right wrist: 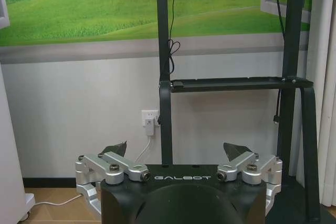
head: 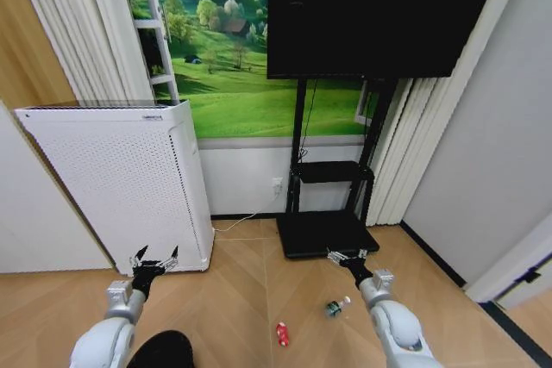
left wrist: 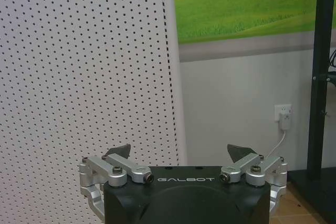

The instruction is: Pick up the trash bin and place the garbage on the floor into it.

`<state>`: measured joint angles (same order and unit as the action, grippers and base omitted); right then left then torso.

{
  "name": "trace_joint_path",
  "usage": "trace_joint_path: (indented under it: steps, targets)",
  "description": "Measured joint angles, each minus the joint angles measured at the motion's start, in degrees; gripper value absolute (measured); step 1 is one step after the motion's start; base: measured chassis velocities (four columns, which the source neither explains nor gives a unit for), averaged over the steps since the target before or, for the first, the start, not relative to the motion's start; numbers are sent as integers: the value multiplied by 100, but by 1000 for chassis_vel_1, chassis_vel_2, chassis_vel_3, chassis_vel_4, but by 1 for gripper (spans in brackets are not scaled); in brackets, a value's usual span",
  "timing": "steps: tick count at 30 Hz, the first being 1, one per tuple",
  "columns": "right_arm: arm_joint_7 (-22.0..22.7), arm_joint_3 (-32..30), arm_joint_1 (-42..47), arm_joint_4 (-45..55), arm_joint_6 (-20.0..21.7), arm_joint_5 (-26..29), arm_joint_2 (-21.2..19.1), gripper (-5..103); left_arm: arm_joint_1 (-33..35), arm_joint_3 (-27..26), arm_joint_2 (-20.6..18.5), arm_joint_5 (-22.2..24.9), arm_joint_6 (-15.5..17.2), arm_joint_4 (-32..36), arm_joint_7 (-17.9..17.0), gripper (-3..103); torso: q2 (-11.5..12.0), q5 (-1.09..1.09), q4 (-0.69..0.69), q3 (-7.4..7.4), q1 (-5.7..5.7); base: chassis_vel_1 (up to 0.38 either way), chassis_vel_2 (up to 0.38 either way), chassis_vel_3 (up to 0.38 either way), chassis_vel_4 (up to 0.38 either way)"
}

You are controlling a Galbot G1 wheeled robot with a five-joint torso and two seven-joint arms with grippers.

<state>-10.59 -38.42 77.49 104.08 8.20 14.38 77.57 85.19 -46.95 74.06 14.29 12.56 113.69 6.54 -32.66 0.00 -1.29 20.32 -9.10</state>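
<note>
The trash bin [head: 162,351] is a black round shape at the bottom edge of the head view, partly behind my left forearm. Two pieces of garbage lie on the wooden floor: a red can [head: 281,333] and a greenish bottle [head: 336,306], both between my arms. My left gripper [head: 153,258] [left wrist: 178,153] hangs open above the floor just beyond the bin, facing the white appliance. My right gripper [head: 348,256] [right wrist: 176,150] is open too, held above and just beyond the bottle, facing the TV stand. Nothing is between either pair of fingers.
A tall white perforated appliance [head: 121,178] [left wrist: 79,77] stands at the left against the wall. A black TV stand [head: 328,232] [right wrist: 231,83] with a dark screen [head: 379,15] stands ahead. A white cable [head: 237,223] runs from a wall outlet [right wrist: 149,116].
</note>
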Motion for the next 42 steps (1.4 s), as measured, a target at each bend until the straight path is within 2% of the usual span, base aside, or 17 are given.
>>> trace_joint_path:
  steps: [42]
  targets:
    - [-30,-18,19,-63,-155,-7,13,100,24,-10,72,-49,-49,-23,19,100,883,0,0,-530,351,-4,-7,9,4]
